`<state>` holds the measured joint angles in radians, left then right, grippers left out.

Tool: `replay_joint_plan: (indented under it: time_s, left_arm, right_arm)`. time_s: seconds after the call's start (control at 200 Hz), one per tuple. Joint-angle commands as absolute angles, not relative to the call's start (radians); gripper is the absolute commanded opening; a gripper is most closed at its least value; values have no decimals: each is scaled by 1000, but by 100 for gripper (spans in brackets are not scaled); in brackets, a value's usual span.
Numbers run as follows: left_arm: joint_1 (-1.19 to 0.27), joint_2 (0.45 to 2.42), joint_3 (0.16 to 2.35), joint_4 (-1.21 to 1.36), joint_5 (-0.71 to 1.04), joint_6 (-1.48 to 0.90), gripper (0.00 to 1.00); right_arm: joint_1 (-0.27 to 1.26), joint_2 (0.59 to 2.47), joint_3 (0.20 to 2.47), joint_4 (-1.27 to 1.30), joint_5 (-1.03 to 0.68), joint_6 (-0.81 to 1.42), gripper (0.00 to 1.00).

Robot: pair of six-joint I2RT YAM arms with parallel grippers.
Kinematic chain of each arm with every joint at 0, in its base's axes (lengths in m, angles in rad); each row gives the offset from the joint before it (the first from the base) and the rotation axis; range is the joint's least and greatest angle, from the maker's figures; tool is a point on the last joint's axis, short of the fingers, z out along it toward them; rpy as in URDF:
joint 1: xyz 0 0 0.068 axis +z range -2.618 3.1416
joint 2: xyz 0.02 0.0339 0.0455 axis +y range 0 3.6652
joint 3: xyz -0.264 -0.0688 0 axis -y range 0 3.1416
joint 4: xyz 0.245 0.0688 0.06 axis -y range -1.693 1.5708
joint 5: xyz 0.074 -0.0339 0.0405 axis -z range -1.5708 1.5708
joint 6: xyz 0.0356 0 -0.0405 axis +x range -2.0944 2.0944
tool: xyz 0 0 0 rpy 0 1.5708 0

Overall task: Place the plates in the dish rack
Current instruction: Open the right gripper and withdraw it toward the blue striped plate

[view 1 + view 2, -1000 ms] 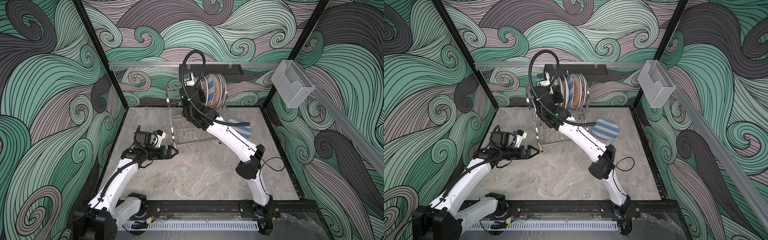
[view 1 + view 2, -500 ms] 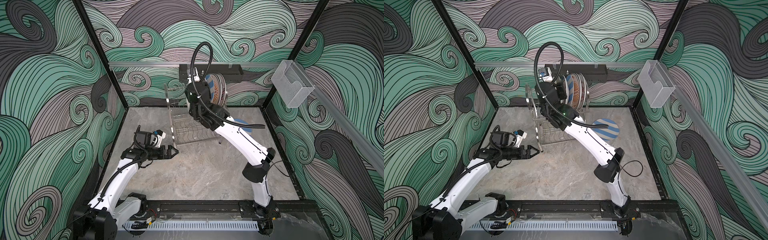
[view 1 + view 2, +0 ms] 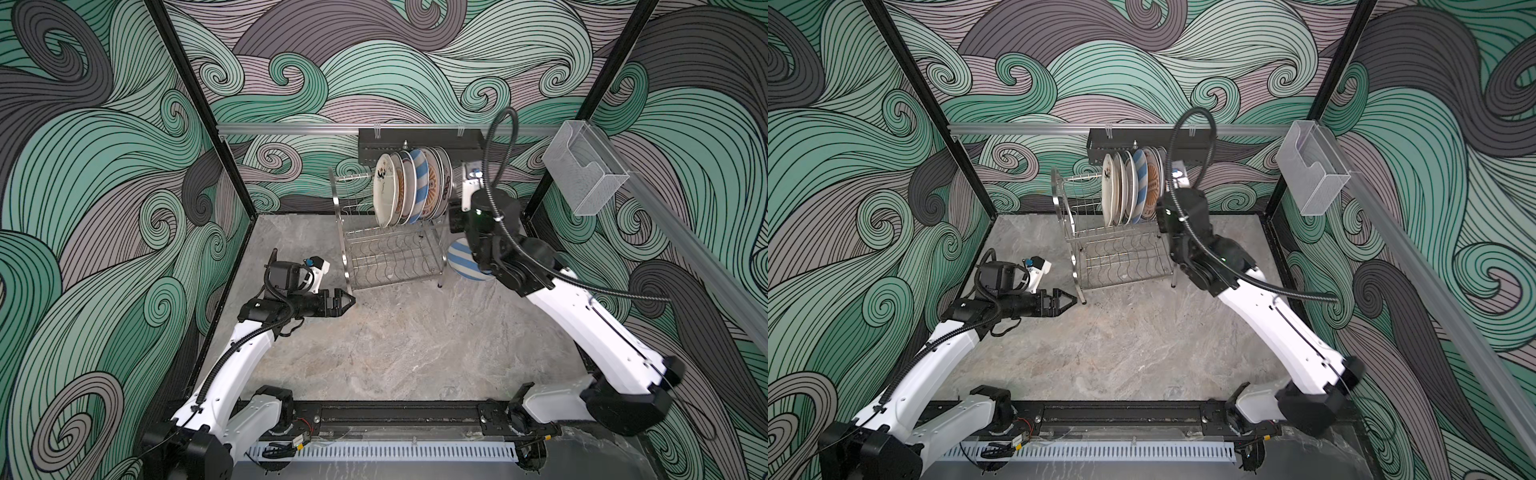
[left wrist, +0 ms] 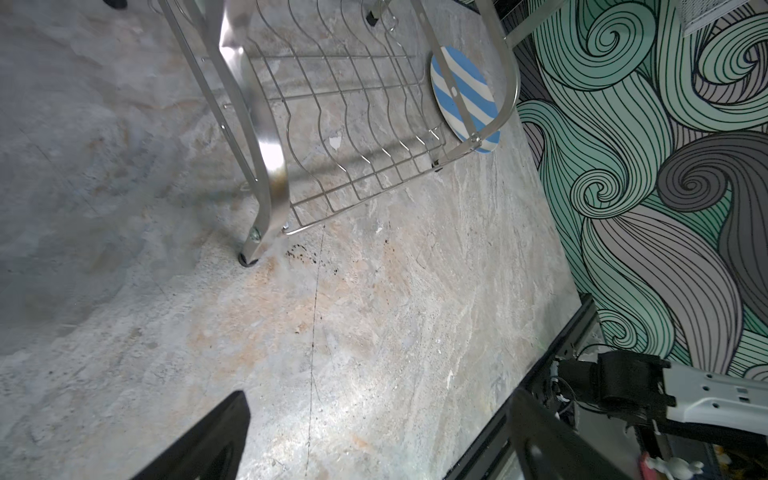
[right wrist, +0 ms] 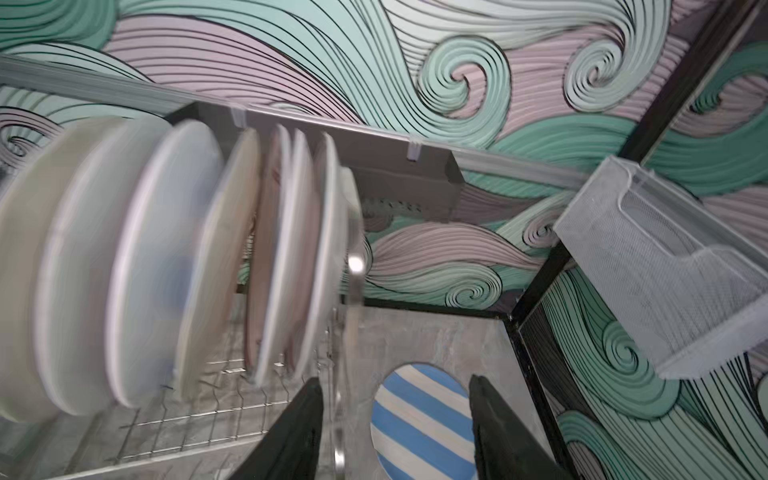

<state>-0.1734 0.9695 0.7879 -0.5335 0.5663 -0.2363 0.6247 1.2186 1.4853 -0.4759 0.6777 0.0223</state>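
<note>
The steel wire dish rack (image 3: 390,257) (image 3: 1121,262) stands at the back of the table. Several plates (image 3: 409,191) (image 3: 1131,191) stand on edge in its upper tier, blurred in the right wrist view (image 5: 166,270). One blue-white striped plate (image 3: 461,257) (image 4: 463,93) (image 5: 419,419) lies flat on the table just right of the rack, hidden by the arm in a top view. My right gripper (image 3: 456,220) (image 5: 395,380) hangs open and empty beside the rack's right frame, above that plate. My left gripper (image 3: 348,300) (image 3: 1069,300) (image 4: 378,403) is open and empty, low by the rack's front left foot.
A black perforated tray (image 3: 419,139) hangs on the back rail behind the plates. A silver wire-mesh basket (image 3: 582,174) (image 5: 665,282) is fixed to the right wall rail. Black frame posts stand in the back corners. The lower rack tier (image 4: 353,137) holds nothing.
My right gripper has swung from above the rack's left part to its right side and its jaws have opened. The left arm has not moved.
</note>
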Motion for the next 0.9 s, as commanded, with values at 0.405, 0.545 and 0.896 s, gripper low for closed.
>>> replay_joint_plan:
  time_s: [0.405,0.545,0.896]
  left_arm:
    - [-169,994,834,-497,471,-192,99]
    - [-168,970,829,-510,434,-189,99]
    - [-167,962,824,-516,432,-194,99]
  right_arm:
    - [233,1293,1137,-530,122,214,72]
    - [192,1448,1176,-525,73,211,75]
    - [146,1708,1310,-581,14,155,94]
